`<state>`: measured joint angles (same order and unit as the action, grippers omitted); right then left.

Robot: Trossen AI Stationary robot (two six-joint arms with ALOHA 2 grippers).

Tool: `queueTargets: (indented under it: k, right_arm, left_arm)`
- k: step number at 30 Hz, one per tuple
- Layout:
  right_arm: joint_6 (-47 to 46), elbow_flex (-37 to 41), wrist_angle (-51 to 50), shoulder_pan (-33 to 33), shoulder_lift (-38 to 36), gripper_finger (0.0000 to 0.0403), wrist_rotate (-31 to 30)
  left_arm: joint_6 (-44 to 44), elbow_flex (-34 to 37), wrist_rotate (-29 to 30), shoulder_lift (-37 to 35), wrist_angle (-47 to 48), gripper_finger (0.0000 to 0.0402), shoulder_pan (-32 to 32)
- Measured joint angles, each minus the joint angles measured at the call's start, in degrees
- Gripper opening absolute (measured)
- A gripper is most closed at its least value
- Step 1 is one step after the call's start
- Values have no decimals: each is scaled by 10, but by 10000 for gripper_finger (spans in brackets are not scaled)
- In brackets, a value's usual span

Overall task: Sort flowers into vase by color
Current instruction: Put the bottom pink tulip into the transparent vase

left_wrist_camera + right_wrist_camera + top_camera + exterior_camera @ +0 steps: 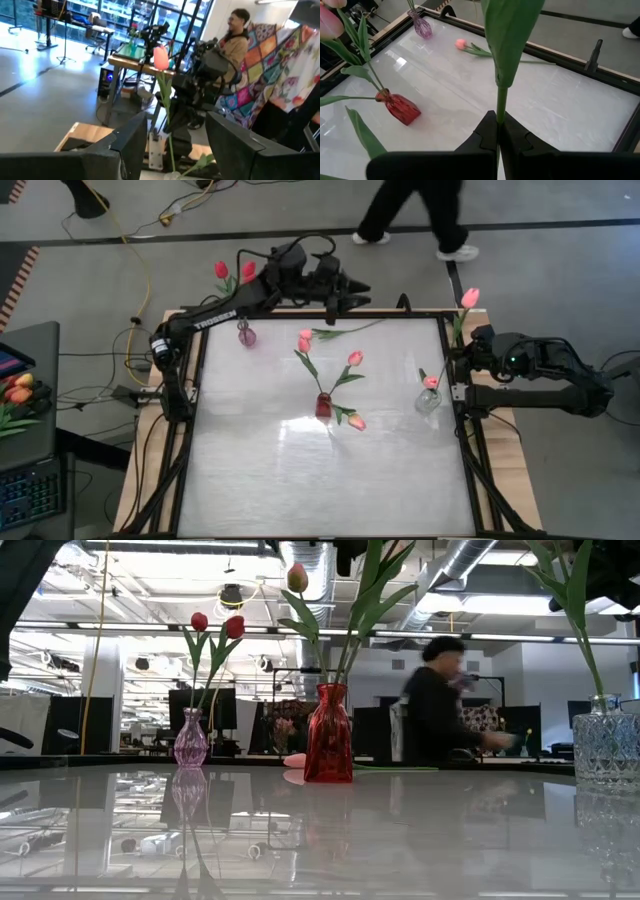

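**Right gripper pinching a tulip stem at the table's right edge**

I see my right gripper [498,131] pressed together on the thin green stem of a pink artificial tulip [470,297], just beside the clear cut-glass vase [428,400]. My left gripper [352,288] sits at the far rim with its fingers spread and nothing between them. One pink tulip with a long green stem [306,334] lies flat on the white tabletop [320,480] near it. Three more stand in the red glass vase [323,406], two red ones in the small purple vase [246,335]

Glossy white table [320,480] mirrors the translucent glass vases [329,735], edged by a pale wood rim [135,480].
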<state>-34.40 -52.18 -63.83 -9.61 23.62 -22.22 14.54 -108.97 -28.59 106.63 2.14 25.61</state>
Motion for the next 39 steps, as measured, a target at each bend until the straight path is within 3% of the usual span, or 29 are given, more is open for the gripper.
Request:
queueTargets:
  k: [6, 15, 26, 29, 34, 39]
  right_arm:
    - [4, 0, 0, 5, 0, 29, 0]
    - [-16, 0, 12, 50, 0, 28, -6]
    - [-26, 1, 1, 111, -9, 27, -80]
    - [-37, 21, 6, 128, -17, 27, -86]
    - [-47, 74, 40, 155, -48, 27, -108]
    - [-47, 80, 42, 159, -67, 27, -110]
  left_arm:
    - [-7, 20, -9, -5, 21, 187, 3]
    - [-60, 25, 54, -34, 43, 187, -26]
    - [-122, 30, 93, -76, 102, 187, -38]
    - [-125, 94, 129, -114, 59, 187, -47]
    - [-90, 250, 195, -195, -103, 187, -51]
    - [-69, 280, 207, -221, -121, 187, -46]
